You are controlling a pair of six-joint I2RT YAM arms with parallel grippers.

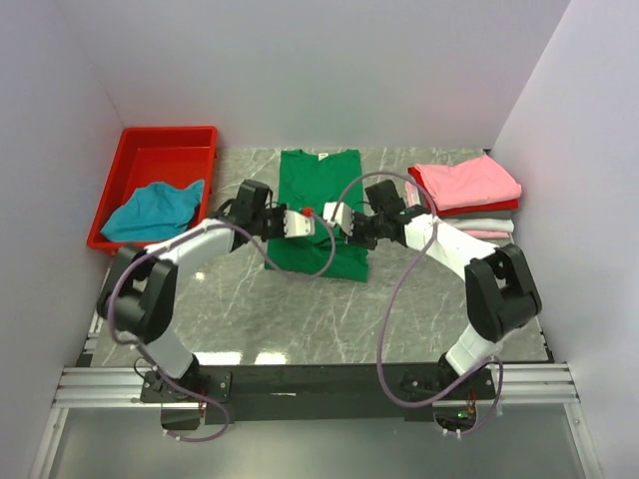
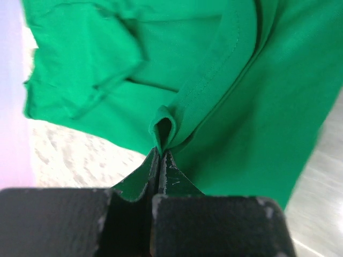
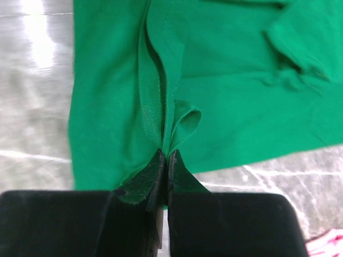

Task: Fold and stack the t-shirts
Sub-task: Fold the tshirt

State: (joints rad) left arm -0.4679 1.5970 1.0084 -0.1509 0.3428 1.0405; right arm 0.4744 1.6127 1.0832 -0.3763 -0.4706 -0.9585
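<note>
A bright green t-shirt (image 1: 318, 190) lies in the middle of the table, its white neck label at the far end. My left gripper (image 1: 305, 224) is shut on a pinched fold of the green cloth (image 2: 163, 124). My right gripper (image 1: 332, 218) is shut on another fold of the same shirt (image 3: 179, 126). The two grippers sit close together over the shirt's middle. A stack of folded shirts, pink (image 1: 465, 183) on top with red and whitish ones under it, sits at the right. A teal-blue shirt (image 1: 155, 209) lies crumpled in the tray.
A red plastic tray (image 1: 160, 152) stands at the back left. Grey marbled table (image 1: 300, 319) in front of the shirt. White walls close in on the left, back and right. The arms' cables loop above the table near the shirt.
</note>
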